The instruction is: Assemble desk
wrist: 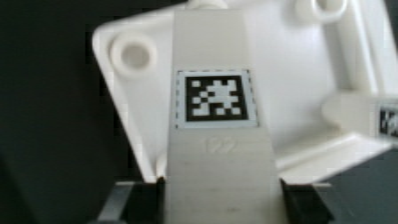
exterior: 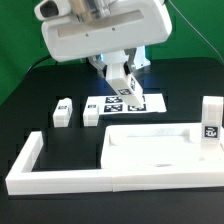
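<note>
Now the hand (exterior: 121, 80) (wrist: 214, 198) is shut part of the way, and its two fingers (wrist: 135, 203) squeeze the sides of one white block, the held leg (exterior: 124, 90) (wrist: 214, 50). The held leg has a black-and-white tag (wrist: 214, 98) on it. It sticks out from the hand, up in the air above the desk top (exterior: 150, 148) (wrist: 311, 60). In the wrist view the held leg crosses over the desk top, right beside a round corner hole (wrist: 128, 52). The desk top lies flat on the black tabletop (exterior: 30, 90), lower than the hand. Two loose legs (exterior: 63, 111) (exterior: 90, 110) sit behind the desk top, toward the exterior view's left. The marker board (exterior: 150, 103) lies behind the desk top too, under the hand. One tall leg (exterior: 210, 118) stands up at the desk top's end on the exterior view's right, but I cannot tell if it touches. Long white bars (exterior: 100, 181) lie just in front of the desk top and around its end on the exterior view's left.
</note>
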